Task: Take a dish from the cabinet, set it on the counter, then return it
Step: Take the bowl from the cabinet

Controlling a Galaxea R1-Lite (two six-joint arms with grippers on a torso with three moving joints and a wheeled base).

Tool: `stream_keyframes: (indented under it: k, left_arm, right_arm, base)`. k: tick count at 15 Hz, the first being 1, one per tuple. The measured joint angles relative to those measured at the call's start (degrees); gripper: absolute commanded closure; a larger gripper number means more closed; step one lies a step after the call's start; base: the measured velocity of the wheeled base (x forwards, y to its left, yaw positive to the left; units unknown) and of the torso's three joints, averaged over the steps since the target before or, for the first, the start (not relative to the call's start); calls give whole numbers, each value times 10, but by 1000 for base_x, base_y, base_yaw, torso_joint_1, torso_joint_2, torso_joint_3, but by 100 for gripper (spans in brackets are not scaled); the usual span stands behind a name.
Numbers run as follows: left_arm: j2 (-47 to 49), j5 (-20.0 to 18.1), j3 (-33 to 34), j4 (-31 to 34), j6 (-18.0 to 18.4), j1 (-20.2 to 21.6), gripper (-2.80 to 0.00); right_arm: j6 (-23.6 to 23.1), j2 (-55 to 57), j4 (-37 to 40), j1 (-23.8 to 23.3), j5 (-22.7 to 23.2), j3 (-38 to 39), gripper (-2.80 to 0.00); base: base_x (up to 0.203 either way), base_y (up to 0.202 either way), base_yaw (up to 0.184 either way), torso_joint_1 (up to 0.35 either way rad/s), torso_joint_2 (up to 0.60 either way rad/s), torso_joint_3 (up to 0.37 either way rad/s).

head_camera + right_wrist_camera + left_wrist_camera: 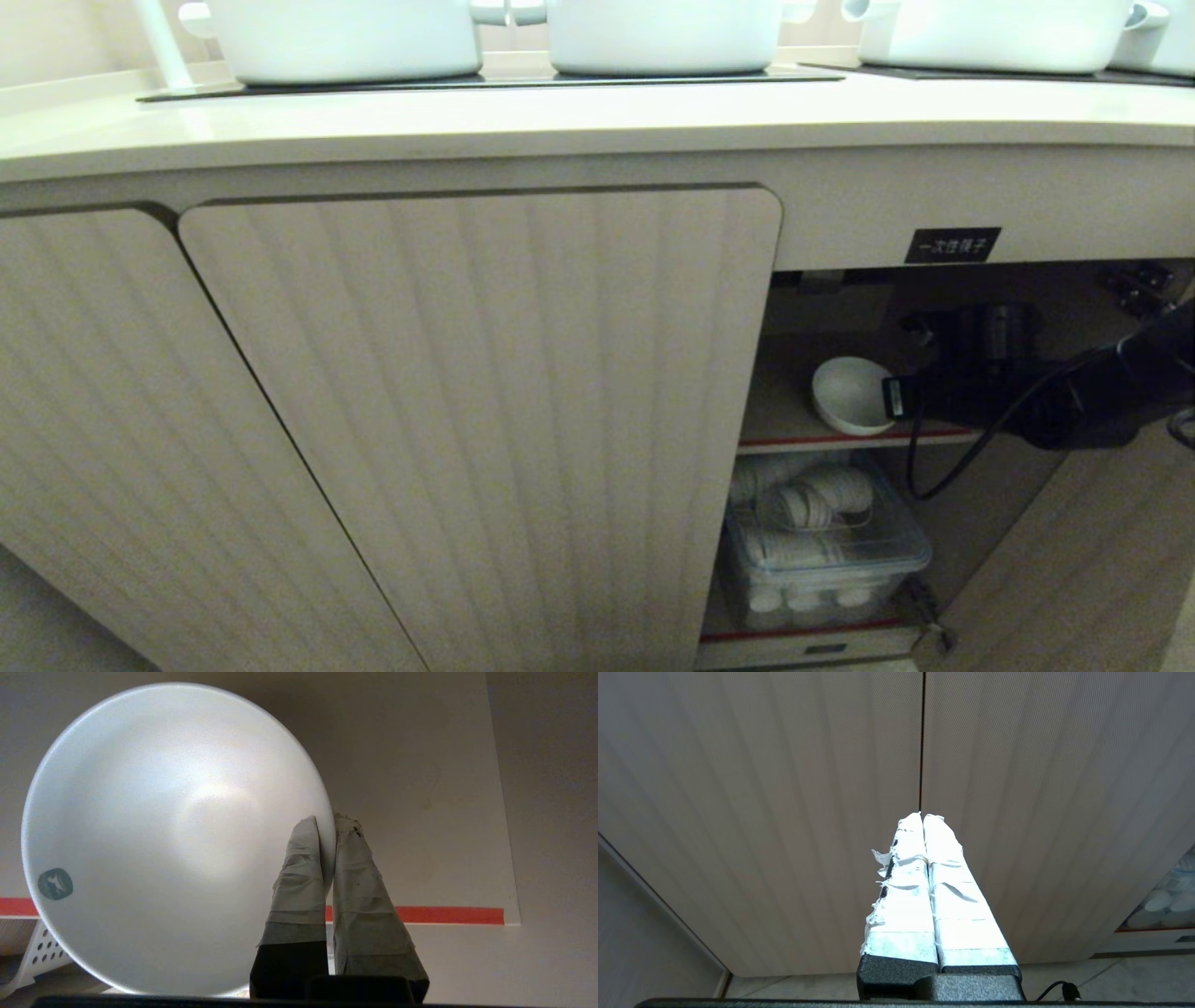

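Fluted beige doors of the cabinet are filling the near left and middle of the head view, their corners rounded and their ribs running vertically; both are standing closed, and the left gripper is hanging just before their seam, its white-taped fingers pressing together on nothing. Above, the smooth cream bench is running the full width, carrying large white pots on inset black glass panels.

Right of the closed doors, the cabinet is standing open under a small black label. On the inner shelf, edged with a red strip, the dish, a glossy white round bowl, is tilting on its side with free shelf to its left. The right gripper is reaching in from the right, its taped fingers pinching the bowl's rim, one inside and one outside. Below the shelf, a clear plastic bin is holding stacked white round pieces. Further right, the opened door is bounding the gap.
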Motion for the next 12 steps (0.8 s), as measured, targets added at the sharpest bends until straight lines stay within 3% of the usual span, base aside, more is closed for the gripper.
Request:
stream_keyframes:
  k: [12]
  left_arm:
    - [0, 0, 0, 0, 0, 0, 0]
  right_arm:
    - [0, -24, -88, 1, 0, 96, 0]
  base:
    - [0, 0, 0, 0, 0, 0]
